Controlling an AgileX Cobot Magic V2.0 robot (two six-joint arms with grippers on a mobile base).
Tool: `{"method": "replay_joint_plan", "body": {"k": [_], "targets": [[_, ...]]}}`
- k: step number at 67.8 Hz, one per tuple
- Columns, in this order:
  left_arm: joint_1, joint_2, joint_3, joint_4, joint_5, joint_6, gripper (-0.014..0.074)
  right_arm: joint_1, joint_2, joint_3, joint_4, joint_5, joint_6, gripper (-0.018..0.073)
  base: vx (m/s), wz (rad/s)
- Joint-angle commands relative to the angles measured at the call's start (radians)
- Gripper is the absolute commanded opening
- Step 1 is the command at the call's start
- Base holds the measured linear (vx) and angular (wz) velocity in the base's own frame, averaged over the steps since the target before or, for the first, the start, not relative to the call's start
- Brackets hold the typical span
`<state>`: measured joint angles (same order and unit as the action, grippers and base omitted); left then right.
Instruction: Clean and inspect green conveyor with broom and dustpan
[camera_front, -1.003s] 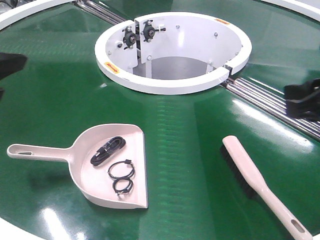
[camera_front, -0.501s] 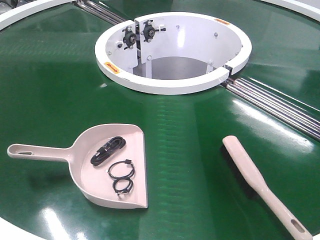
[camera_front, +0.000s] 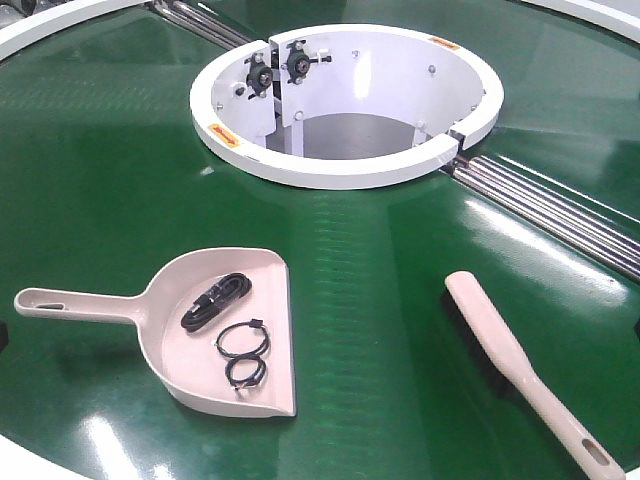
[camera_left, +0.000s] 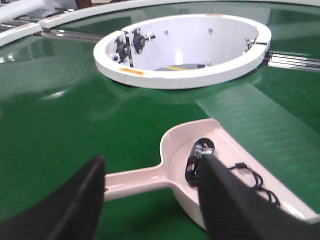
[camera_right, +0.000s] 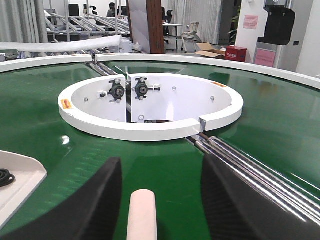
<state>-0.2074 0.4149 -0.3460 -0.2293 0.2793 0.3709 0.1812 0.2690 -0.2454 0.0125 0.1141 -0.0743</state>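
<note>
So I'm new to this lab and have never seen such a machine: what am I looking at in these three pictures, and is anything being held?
It is a two-armed robot working over a green conveyor, a glossy belt with a white ring-shaped opening and metal rollers.

The front view looks down on the belt. The other two views come from cameras on each wrist, so the dark shapes at the bottom are the gripper fingers.

On the belt lie a beige dustpan holding black cables, and a broom, a slim hand brush.

The left gripper is open, still short of the dustpan handle. The right gripper is open and clear of the broom's end. Nothing is held yet.
</note>
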Motion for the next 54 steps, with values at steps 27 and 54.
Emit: {"method": "replay_joint_plan", "body": {"k": [27,54], "targets": [[-0.008,0.007,-0.022,-0.010,-0.088,0.003,-0.0008,-0.005,0.005,-0.028,0.001,-0.069,-0.003,-0.0009,0.00,0.00],[-0.008,0.007,-0.022,-0.011,-0.088,0.003,-0.0008,-0.005,0.005,-0.028,0.001,-0.069,-0.003,-0.0009,0.00,0.00]]}}
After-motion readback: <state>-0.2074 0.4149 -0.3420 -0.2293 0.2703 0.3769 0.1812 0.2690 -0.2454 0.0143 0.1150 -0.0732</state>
